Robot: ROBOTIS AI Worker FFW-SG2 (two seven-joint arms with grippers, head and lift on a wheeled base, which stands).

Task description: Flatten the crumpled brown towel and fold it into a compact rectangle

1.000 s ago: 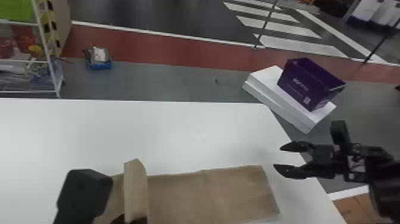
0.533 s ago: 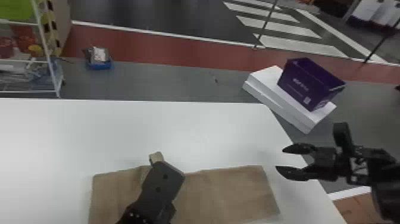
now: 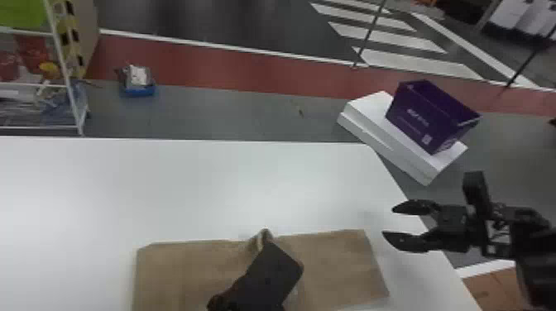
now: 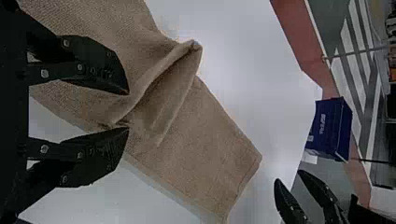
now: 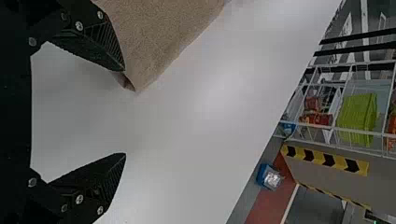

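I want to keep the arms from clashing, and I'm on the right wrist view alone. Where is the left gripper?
Observer: The left gripper is at the middle stretch of the towel.
Operator: Are its fingers closed on the cloth?
Observer: No, the fingers are open, with a gap between their tips.
Operator: Is the cloth flat there?
Observer: Not quite: a raised fold runs from near those tips to the towel's far edge.
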